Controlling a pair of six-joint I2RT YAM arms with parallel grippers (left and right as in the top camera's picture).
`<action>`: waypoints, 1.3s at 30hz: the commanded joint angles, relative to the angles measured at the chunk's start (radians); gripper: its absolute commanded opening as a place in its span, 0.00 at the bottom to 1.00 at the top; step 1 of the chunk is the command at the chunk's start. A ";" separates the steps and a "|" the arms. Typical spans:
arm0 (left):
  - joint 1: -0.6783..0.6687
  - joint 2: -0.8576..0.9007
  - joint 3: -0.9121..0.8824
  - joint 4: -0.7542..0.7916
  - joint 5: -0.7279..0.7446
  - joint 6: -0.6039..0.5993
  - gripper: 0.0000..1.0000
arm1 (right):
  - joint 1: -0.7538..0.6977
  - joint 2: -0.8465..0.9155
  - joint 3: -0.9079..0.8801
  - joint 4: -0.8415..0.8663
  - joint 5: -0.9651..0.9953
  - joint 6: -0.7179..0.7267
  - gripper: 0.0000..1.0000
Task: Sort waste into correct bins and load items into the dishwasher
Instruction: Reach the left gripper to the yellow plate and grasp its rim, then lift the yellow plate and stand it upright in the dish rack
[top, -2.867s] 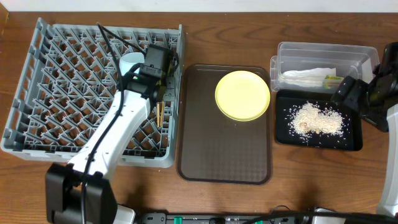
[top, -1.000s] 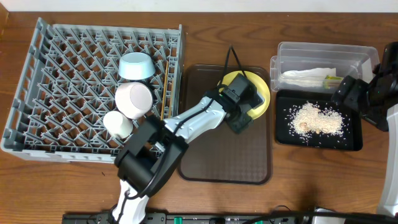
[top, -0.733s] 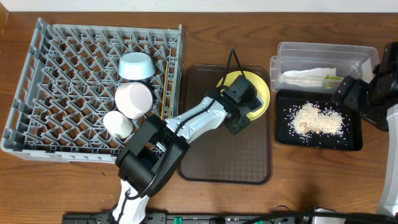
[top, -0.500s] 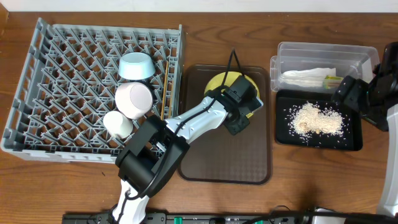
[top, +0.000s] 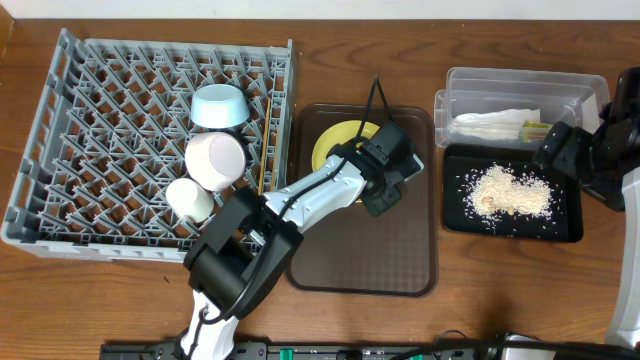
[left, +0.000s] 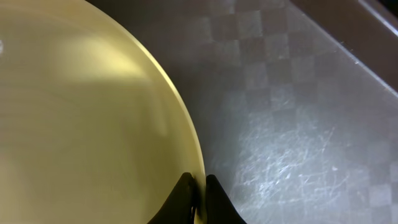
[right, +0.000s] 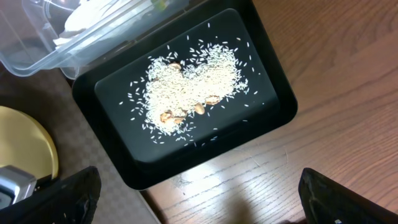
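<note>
the top view looks straight down on the whole counter (top: 500, 290), the left wrist view sits close on the yellow plate (left: 81, 124), and the right wrist view sees its edge from higher.

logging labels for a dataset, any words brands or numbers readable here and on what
None can be read.
The snack wrapper in the clear tub may carry print, but it is too small and mostly hidden.
The yellow plate, brown tray, black tray and dish rack show no markings.
</note>
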 joint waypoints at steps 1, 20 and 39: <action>0.002 -0.079 -0.012 -0.013 -0.033 -0.014 0.08 | -0.004 -0.005 0.008 0.002 -0.004 -0.012 0.99; 0.164 -0.491 -0.012 0.039 -0.046 -0.256 0.08 | -0.004 -0.005 0.008 0.002 -0.004 -0.012 0.99; 0.627 -0.539 -0.012 0.181 0.512 -0.595 0.08 | -0.004 -0.005 0.008 0.002 -0.004 -0.012 0.99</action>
